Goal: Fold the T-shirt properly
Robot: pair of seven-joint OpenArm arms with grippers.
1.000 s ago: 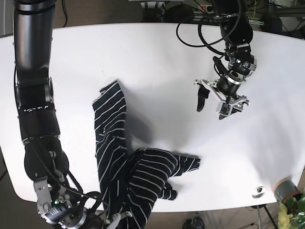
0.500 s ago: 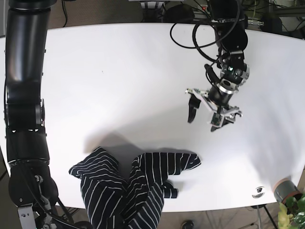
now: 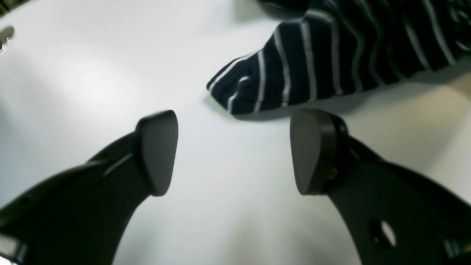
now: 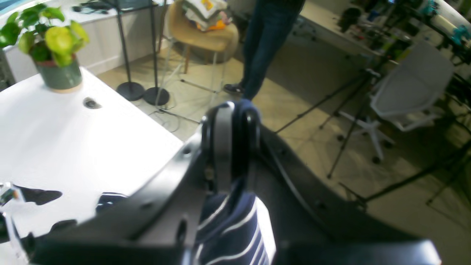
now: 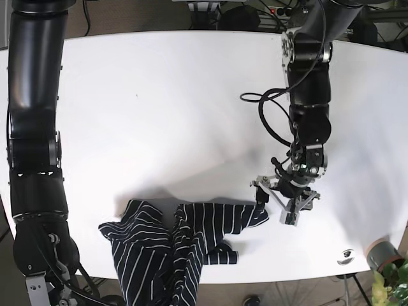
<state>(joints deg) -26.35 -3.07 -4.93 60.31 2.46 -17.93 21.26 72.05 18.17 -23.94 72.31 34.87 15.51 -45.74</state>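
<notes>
The navy T-shirt with white stripes lies crumpled at the table's front edge, and part of it is held up by my right gripper. One sleeve points right. My left gripper is open and low over the table, just right of that sleeve's end. In the left wrist view the sleeve lies just beyond the open gripper. My right gripper is shut on a bunch of the shirt, beyond the table's front edge. It is out of the base view.
A potted plant and a metal grommet sit at the table's front right corner. Black cables hang along the left arm. In the right wrist view a person, chairs and tripods stand on the floor past the table.
My left gripper has moved toward the front edge to the sleeve end. The shirt was dragged to the front edge, and its left part now reaches less far onto the table.
</notes>
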